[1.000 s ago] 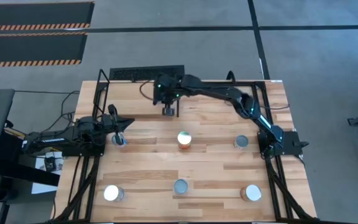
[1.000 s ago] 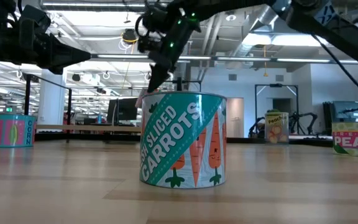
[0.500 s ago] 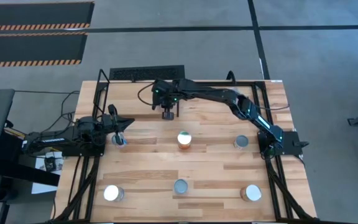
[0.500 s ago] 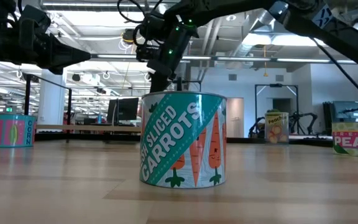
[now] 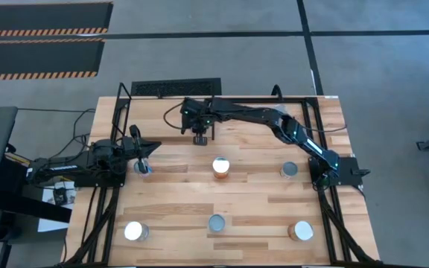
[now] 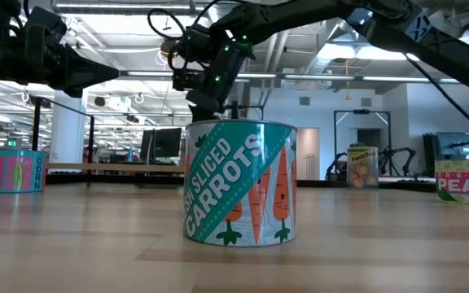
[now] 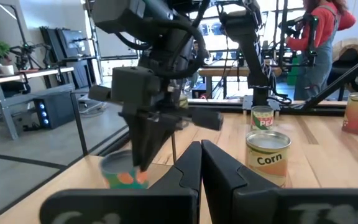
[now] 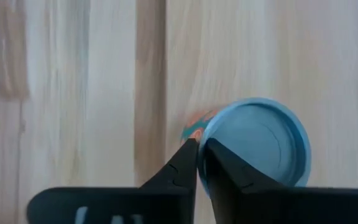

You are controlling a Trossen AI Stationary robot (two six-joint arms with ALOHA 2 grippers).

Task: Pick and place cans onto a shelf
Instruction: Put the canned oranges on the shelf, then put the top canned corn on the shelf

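Observation:
My right gripper (image 5: pixel 199 138) reaches to the far left-middle of the table, fingers pointing down, slightly open at a can with a blue-grey top (image 8: pixel 253 143) and a teal and orange label (image 7: pixel 120 174). My left gripper (image 5: pixel 141 158) waits shut and empty at the table's left, by another can (image 5: pixel 143 169) that stands on its base. Other cans stand upright on the tabletop at mid-table (image 5: pixel 220 165) and mid-right (image 5: pixel 289 170). I cannot make out the shelf in any view. My right gripper has the can's top rim (image 8: pixel 202 138) between its two fingers (image 8: pixel 179 168), which stand close together at one side of the top. The fingers come from above, pointing down. The can sits a little tilted below them. Its base is hidden, so I cannot tell whether it rests on the table.
Three more cans stand in the near row: left (image 5: pixel 133 231), middle (image 5: pixel 216 222), which is the carrots can filling the low view (image 6: pixel 238 183), and right (image 5: pixel 301 231). A black rod frame (image 5: pixel 121 104) runs along the table's edges. A person (image 7: pixel 316 31) stands beyond the table.
My right gripper has gone a little toward the table's left and near edges, and has begun to open at the can. Its arm has stretched out farther and its fingers have come from a slant to more nearly upright.

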